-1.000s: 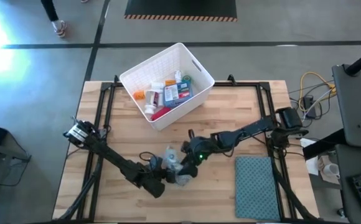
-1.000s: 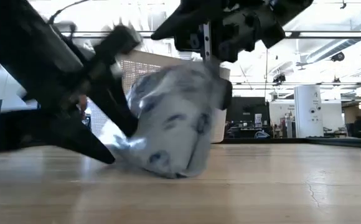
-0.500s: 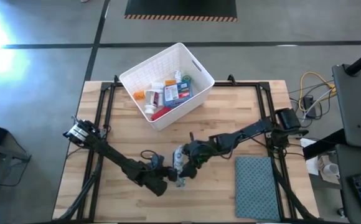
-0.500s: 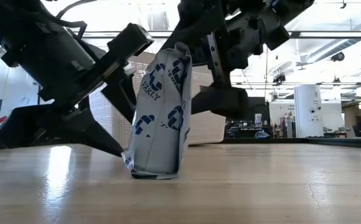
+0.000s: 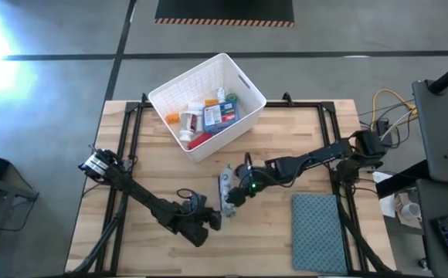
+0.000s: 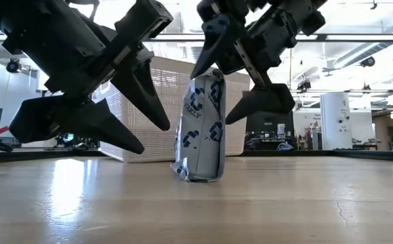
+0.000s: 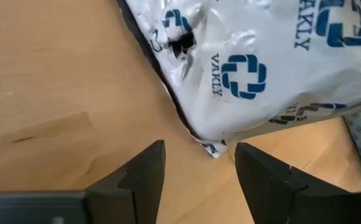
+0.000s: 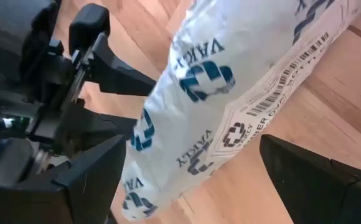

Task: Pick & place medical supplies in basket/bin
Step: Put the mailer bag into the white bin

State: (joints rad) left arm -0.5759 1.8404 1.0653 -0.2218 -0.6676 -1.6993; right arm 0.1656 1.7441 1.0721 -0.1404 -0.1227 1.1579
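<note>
A grey patterned pack [image 5: 225,186] printed with blue crosses stands upright on its lower edge [image 6: 198,177] in the middle of the table. My right gripper [image 6: 211,99] is open and comes slanting down from the right. Its two fingers stand on either side of the pack's upper half [image 8: 230,81]. My left gripper [image 6: 154,139] is open just to the near left of the pack, with its fingertips [image 7: 155,152] short of the pack's lower corner [image 7: 215,148]. The white perforated basket [image 5: 222,140] stands at the far left of the table and holds several supplies [image 5: 205,116]. My right gripper's fingers straddle the pack's top end [image 6: 209,74], slanting down from the table's right. One finger [image 6: 207,47] shows right at that top end, and I cannot tell whether it touches. The pack stands on the table by its lower edge.
A teal-grey mat [image 5: 317,230] lies at the near right of the table. The basket wall [image 6: 149,102] rises behind the pack in the low view. Bare wood lies between the pack and the basket and along the near edge.
The pack leaned between both grippers and is now tipped upright. It has shifted a little toward the far edge and stands on its lower edge. My right gripper has rolled and opened wider around the pack's top. The pack now stands apart from my left fingers.
</note>
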